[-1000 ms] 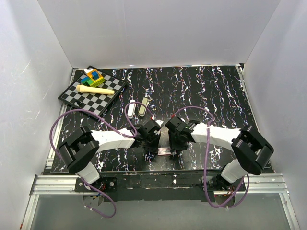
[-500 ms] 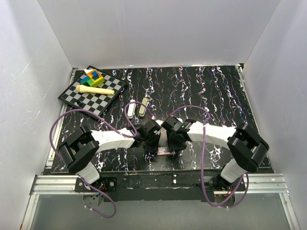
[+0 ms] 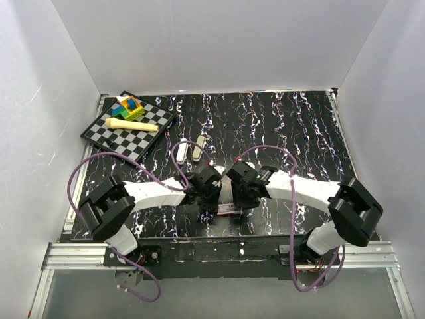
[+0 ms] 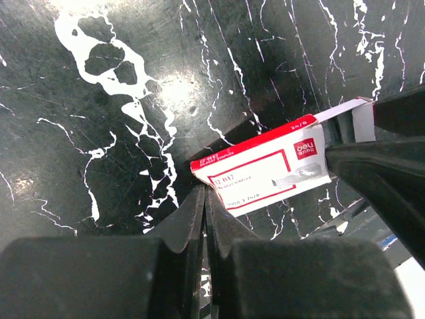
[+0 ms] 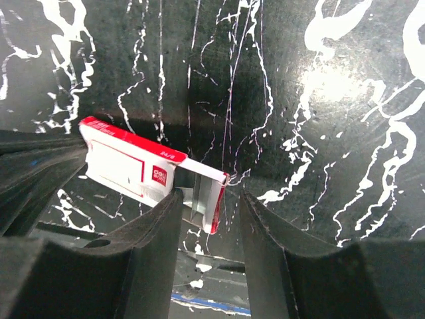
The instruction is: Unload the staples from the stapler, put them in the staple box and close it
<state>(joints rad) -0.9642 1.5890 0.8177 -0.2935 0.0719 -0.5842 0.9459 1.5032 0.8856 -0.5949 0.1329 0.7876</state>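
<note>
The stapler shows as two slim white bars [image 3: 189, 150] lying side by side on the black marbled mat, beyond both grippers. A red-and-white staple box [image 3: 226, 208] lies between the grippers near the front edge. In the left wrist view my left gripper [image 4: 204, 193] is shut, its tips against the box's [image 4: 265, 169] near corner. In the right wrist view my right gripper [image 5: 210, 195] is open and straddles the box's pulled-out inner tray [image 5: 207, 191]. Its left finger touches the box sleeve [image 5: 129, 166]. Both grippers [image 3: 211, 198] [image 3: 242, 201] sit close together.
A checkerboard [image 3: 108, 135] at the back left carries coloured blocks [image 3: 128, 106] and a cream cylinder [image 3: 131, 124]. White walls enclose the table on three sides. The mat's front edge with blue tape [image 5: 199, 308] lies just in front of the box.
My right gripper has risen slightly. The left arm and the white bars have not visibly moved.
</note>
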